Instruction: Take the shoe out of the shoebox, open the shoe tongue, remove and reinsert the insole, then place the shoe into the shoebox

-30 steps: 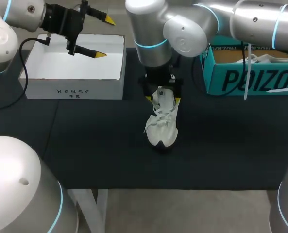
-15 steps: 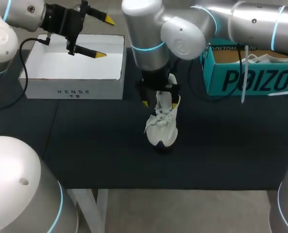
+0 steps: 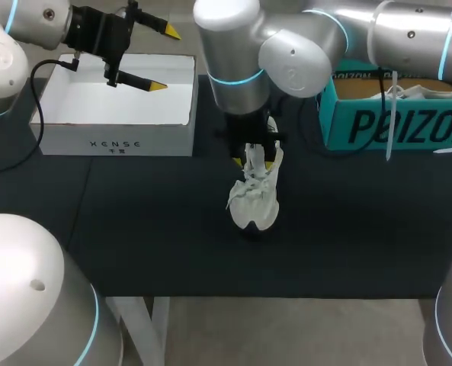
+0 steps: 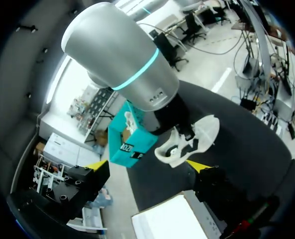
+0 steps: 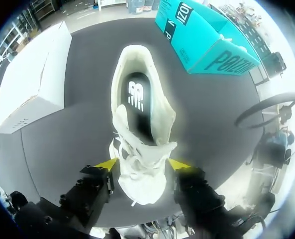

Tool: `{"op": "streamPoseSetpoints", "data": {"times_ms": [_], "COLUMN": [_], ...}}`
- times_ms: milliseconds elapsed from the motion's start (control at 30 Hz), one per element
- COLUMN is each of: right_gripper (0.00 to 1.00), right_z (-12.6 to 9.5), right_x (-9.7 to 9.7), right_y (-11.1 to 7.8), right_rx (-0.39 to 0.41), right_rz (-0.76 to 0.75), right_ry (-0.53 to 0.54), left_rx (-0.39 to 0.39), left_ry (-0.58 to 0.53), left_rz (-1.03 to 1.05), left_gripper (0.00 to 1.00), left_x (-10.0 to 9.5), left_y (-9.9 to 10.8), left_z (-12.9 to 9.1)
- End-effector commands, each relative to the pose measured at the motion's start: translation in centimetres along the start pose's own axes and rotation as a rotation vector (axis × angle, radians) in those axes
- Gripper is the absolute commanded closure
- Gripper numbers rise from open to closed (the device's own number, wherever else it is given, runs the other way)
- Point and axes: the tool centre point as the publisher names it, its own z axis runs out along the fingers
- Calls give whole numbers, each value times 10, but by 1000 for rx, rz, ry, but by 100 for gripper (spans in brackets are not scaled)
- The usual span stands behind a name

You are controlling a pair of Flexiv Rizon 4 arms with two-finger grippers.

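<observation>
A white laced shoe (image 3: 253, 200) stands on the dark table (image 3: 134, 229), toe toward the front edge. My right gripper (image 3: 254, 162) comes straight down on its middle. In the right wrist view the right gripper (image 5: 143, 164) has both yellow fingertips on either side of the shoe's (image 5: 140, 174) laces, not yet shut. The dark insole (image 5: 136, 107) lies in the shoe's opening ahead of the fingers. My left gripper (image 3: 165, 58) hangs open and empty over the white shoebox (image 3: 115, 141) at the back left. Ahead of the left gripper (image 4: 147, 167), the left wrist view takes in the shoe (image 4: 187, 142).
A teal shoebox (image 3: 393, 122) stands at the back right, with another white shoe (image 3: 424, 91) inside it. The same teal shoebox (image 5: 207, 35) lies beyond the shoe in the right wrist view.
My right gripper's fingers have partly closed in from wide open around the shoe's laces. The shoe has hardly shifted, and the left arm has not moved.
</observation>
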Motion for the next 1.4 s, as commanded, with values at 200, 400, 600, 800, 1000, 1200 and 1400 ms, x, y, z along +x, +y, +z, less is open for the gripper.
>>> {"op": "streamPoseSetpoints", "data": {"times_ms": [200, 400, 600, 800, 1000, 1200, 1400], "right_gripper": [100, 100, 100, 53, 55, 100, 100], "right_z": [26, 37, 20, 5, -5, -3, -7], "right_x": [7, 6, 3, -1, -5, -3, -3], "right_y": [23, 35, 33, 27, 21, 23, 36], "right_rx": [4, 25, -18, -44, -61, -66, -83], "right_rz": [-23, -31, -52, -51, -40, -41, -39], "right_ry": [-25, -48, -58, -44, -22, 5, -2], "left_rx": [-2, -2, -2, -2, -2, -2, -2], "left_ry": [0, 0, 0, 0, 0, 0, 0], "left_rz": [0, 0, 0, 0, 0, 0, 0], "left_gripper": [0, 0, 0, 0, 0, 0, 0], "left_x": [0, 0, 0, 0, 0, 0, 0], "left_y": [0, 0, 0, 0, 0, 0, 0], "left_z": [0, 0, 0, 0, 0, 0, 0]}}
